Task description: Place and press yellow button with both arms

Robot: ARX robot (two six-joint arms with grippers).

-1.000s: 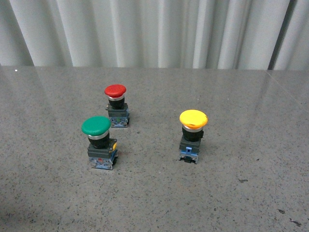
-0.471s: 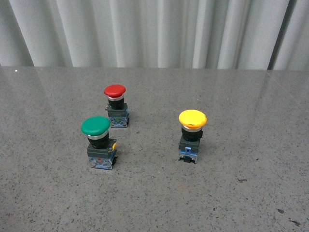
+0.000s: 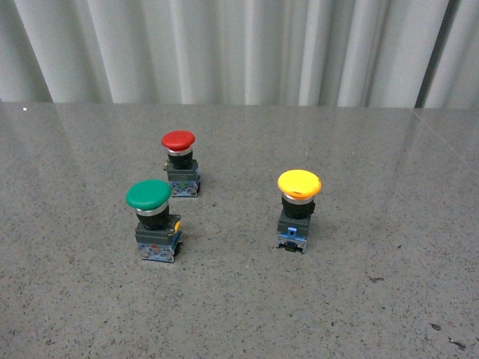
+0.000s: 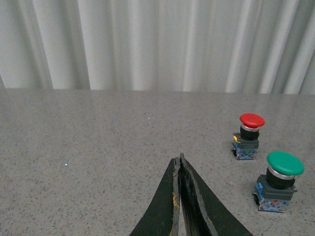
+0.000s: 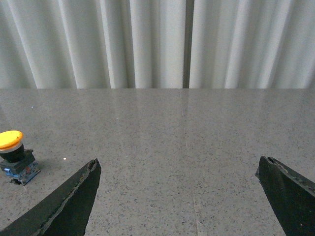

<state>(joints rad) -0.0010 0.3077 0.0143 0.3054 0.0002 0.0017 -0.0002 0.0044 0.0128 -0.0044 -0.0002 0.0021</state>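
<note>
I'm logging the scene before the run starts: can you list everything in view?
yellow button: one, yellow cap on a dark base with blue parts, standing on the table's right side, apart from the other two
green button: one, green cap, on the left, nearest the robot
red button: one, red cap, just behind the green one
table: one, grey speckled, under all three buttons
curtain: one, pale grey, pleated, behind the table
left gripper: one, black, shut, empty
right gripper: one, black, open, empty
</note>
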